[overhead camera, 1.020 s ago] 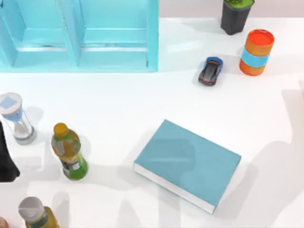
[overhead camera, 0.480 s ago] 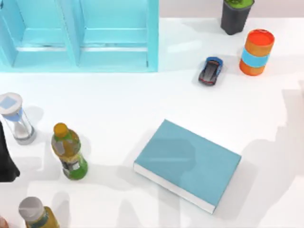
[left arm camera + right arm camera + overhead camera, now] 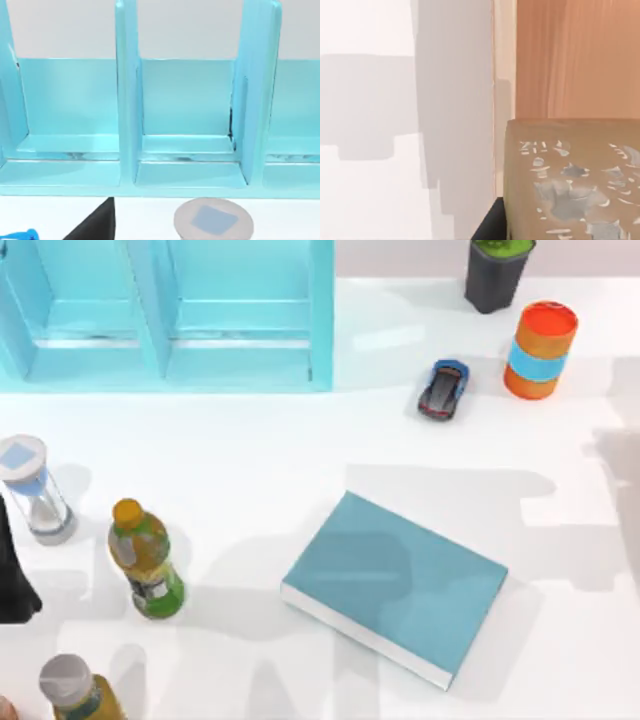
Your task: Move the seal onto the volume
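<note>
The seal (image 3: 570, 180) sat close against the right wrist camera, a tan-brown block with rounded edges and pale flecked marks on its near face; where it stood on the table could not be placed from the top view. It looked rigid and compact, probably light, with smooth sides that might slip, so a hold across two opposite flat faces, low to mid height, seemed the safest grip. A dark finger tip (image 3: 490, 225) of the right gripper showed just beside the block's lower corner, but whether the fingers were spread or closed on it could not be told.

The volume (image 3: 400, 585) lay flat at about 5 o'clock from the table's middle, teal cover up, white page edge toward the front. The left arm (image 3: 12, 575) was parked at 9 o'clock by the hourglass (image 3: 30, 485), its fingers' state not readable.

Against the frame a second earlier, every object kept its place; only the shadows at 3 o'clock had widened and spread toward the book, suggesting the right arm had shifted
</note>
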You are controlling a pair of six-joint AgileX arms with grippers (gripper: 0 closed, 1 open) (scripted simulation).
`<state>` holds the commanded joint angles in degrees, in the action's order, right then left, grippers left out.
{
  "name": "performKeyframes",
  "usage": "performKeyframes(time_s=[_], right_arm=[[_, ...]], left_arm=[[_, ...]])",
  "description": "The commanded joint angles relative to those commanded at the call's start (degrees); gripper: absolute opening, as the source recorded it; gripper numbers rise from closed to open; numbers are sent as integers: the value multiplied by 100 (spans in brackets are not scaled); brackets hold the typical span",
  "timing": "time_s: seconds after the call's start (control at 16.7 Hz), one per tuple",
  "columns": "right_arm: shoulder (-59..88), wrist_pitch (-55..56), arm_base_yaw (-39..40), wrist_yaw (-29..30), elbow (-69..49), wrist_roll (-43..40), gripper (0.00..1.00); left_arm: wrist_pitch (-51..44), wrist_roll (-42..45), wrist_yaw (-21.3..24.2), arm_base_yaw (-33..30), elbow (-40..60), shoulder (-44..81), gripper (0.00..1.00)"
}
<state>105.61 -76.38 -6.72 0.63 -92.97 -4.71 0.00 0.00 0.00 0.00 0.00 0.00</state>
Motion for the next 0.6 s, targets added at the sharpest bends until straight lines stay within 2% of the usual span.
performKeyframes(time_s=[0.24,0.6], right_arm=[[-211,-660,600,-32,-406,490,0],[-201,-711,652,-44,-433,556,0]], left_arm=[[0,0,0,0,0,0,100],[0,0,0,0,0,0,100]])
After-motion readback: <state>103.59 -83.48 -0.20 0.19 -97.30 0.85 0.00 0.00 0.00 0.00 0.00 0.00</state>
